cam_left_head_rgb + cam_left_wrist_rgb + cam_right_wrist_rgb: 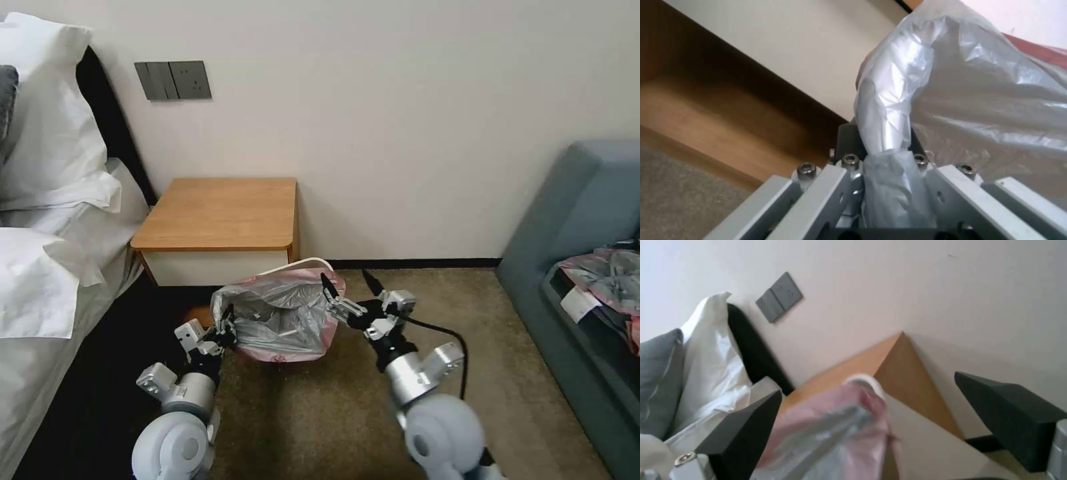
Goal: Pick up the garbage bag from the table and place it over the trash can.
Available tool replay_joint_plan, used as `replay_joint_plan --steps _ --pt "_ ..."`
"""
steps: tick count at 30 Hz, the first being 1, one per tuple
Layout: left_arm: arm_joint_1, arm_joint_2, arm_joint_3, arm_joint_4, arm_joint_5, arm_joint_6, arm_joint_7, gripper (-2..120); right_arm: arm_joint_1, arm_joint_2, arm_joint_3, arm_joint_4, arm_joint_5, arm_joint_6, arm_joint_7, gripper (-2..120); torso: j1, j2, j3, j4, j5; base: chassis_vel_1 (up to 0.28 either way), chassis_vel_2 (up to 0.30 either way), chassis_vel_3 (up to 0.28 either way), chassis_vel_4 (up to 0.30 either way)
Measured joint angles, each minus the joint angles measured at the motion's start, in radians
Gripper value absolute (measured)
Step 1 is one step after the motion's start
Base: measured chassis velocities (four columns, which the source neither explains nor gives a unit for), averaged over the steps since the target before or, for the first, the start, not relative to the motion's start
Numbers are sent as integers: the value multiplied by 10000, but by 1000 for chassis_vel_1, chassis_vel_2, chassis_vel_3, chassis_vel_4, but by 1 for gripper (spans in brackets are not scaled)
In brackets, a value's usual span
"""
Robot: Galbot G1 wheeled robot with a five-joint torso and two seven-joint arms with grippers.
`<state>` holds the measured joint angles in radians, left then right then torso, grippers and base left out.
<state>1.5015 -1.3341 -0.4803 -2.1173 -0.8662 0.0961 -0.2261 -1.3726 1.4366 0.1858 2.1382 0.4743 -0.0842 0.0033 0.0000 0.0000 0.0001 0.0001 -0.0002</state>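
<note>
Garbage bag (pixel 283 320) pinched by left fingers (pixel 853 146); right fingers (pixel 1018 420) spread wide at its rim

floor: brown carpet (pixel 320 413), lower centre | on it: wooden nightstand (pixel 220 213) at centre left, trash can (pixel 313 263) in front of it, grey sofa (pixel 573 253) at right edge

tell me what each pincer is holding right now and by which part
The left pincer is shut on the garbage bag, gripping a bunched fold at its left edge. The right pincer is open at the bag's right rim, holding nothing.
</note>
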Motion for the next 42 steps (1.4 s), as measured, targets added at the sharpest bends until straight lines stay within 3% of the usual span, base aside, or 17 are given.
replay_joint_plan --steps 7,22,27,31,42 --pt "-17 -67 86 -97 -271 -3 -33 3 -9 39 72 -73 106 59 141 96 0 0 -1 -1 0 0 0 0 0" --pt "-7 -107 170 -129 -315 57 -131 3 -54 -102 160 -239 -377 810 -262 36 0 0 -1 -1 2 0 0 0 0" --pt "-12 -107 167 -95 -308 98 -121 3 -52 -100 159 -266 -505 854 -364 23 0 0 -1 -1 2 0 0 0 0" --pt "-33 -93 173 -95 -306 119 -102 3 -23 -105 157 -277 -510 854 -380 3 0 0 -1 -1 2 0 0 0 0" --pt "12 -76 195 -68 -252 117 -12 3 84 -139 154 -226 -465 819 -377 0 0 0 -1 -1 3 0 0 0 0"
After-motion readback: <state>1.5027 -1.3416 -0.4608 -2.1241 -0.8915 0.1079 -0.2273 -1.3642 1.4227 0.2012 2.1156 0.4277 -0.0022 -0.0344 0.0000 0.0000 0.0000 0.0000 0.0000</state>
